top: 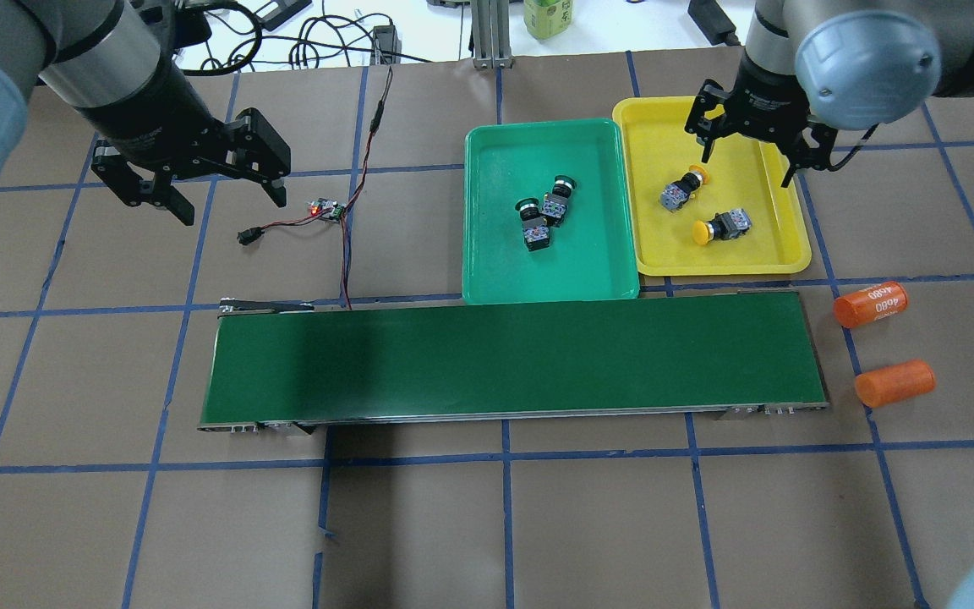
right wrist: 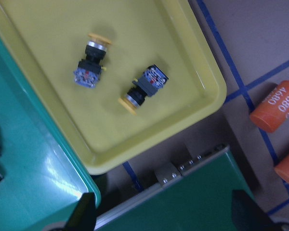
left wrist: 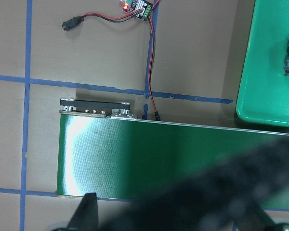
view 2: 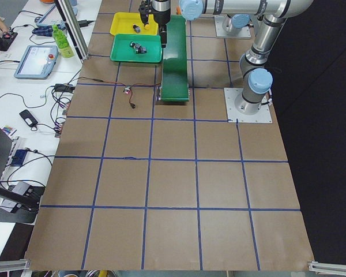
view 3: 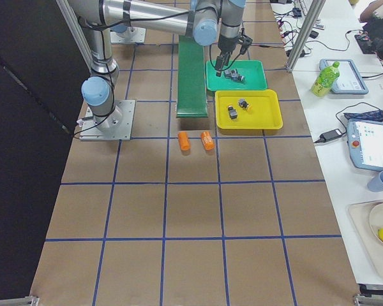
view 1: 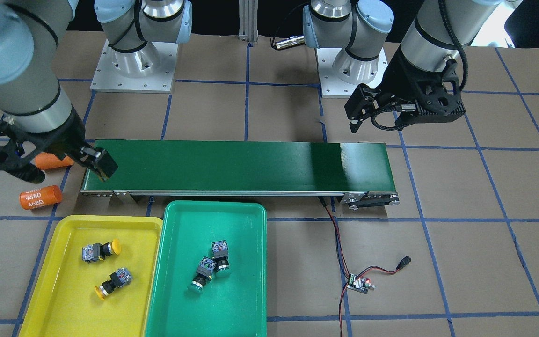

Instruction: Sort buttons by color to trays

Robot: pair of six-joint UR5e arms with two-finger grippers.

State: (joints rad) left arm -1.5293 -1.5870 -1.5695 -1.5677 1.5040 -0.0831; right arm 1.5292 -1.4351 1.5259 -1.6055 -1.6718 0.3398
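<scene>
- Right claw (top: 749, 156): open, empty, raised near the yellow tray (top: 783, 254).
- Yellow buttons (top: 681, 193): both in that tray, at the claw's 7 to 8 o'clock in the overhead view, untouched.
- Green buttons (top: 532, 227): touching each other in the green tray (top: 495, 279), at 9 o'clock.
- Left claw (top: 225, 199): open, empty, over the end of the green belt; the green tray is at its 3 o'clock, well apart.

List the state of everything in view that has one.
left end effector: open, empty, above the table
right end effector: open, empty, over the yellow tray
yellow buttons: both on their sides in the yellow tray
green buttons: both on their sides in the green tray, touching
controller board: red light on
orange cylinders: lying on the table by the belt
</scene>
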